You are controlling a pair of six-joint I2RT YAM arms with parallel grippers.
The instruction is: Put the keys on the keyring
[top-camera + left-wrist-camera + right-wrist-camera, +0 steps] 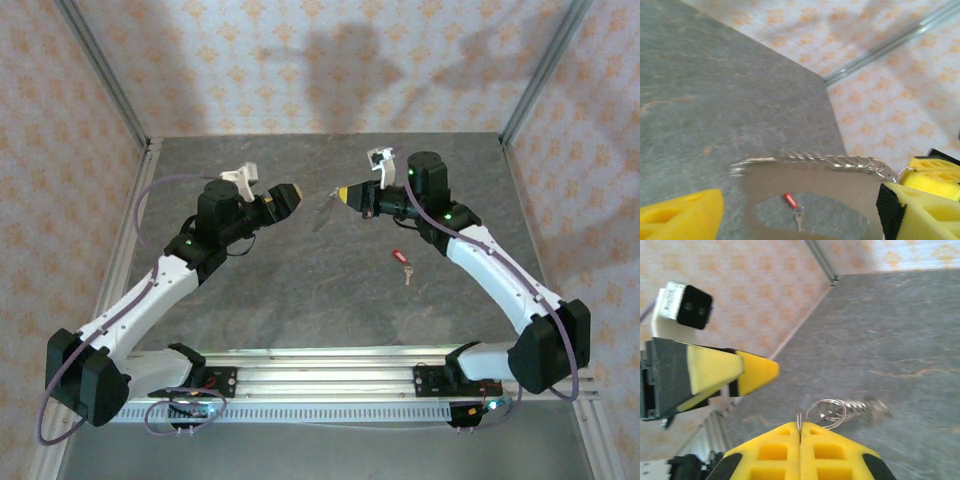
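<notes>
The right pincer (347, 195) is held above the far middle of the desk (300, 290), its yellow fingers (800, 455) pressed together on a small split ring at the end of the coiled wire (850, 410); the coil runs out sideways from those tips, off the desk; at its other end hangs the keyring (815, 180), a pale oval loop, blurred because it is close to the left wrist camera.

The left pincer (288, 199) faces the right one from the left, tip towards tip, a short gap between them; its fingers (680, 215) stand wide apart, one on each side of the oval loop; the loop lies between them, its right end against or just in front of the right-hand finger's black pad, though I cannot tell whether they touch; the other finger is just clear of the loop.

The red-headed key (399, 257) lies flat on the desk, nearer than the right pincer and a little to its right, well apart from both pincers, its thin metal shaft pointing towards the near edge; from the left wrist it shows through the opening of the loop, far below it.
</notes>
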